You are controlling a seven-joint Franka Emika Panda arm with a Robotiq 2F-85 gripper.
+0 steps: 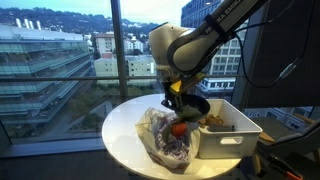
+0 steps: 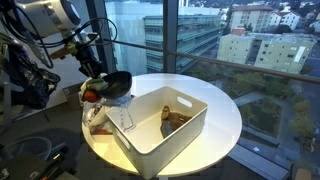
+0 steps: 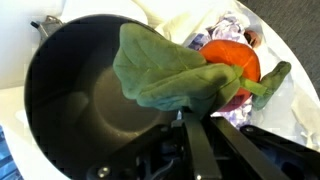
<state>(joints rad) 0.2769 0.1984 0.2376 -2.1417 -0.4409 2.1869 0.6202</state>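
In the wrist view the gripper (image 3: 190,118) has its fingers pinched together on the thin rim of a black bowl and on a green leaf (image 3: 165,70), a soft, cloth-like piece joined to an orange toy vegetable (image 3: 232,58); the leaf drapes over the right rim of the bowl (image 3: 70,100), while the orange body lies outside the bowl, to its right, against a crumpled plastic bag (image 3: 232,22). The hold is on the thin rim and the leaf together, so I judge it wants slow, level motion with no jerks; a quick pull could slip the rim from the fingers or swing the bowl; a straight lift, until the bowl hangs well clear of the bag, looks safest before any sideways travel. In an exterior view the bowl (image 1: 197,104) is held in the air above the bag; the bag (image 1: 160,138) and a white bin (image 1: 228,130) farther right are on a round white table (image 1: 120,125); the bin's wall is near, so clearance matters. Beyond the table a window (image 1: 100,20) looks out on buildings (image 1: 40,55).
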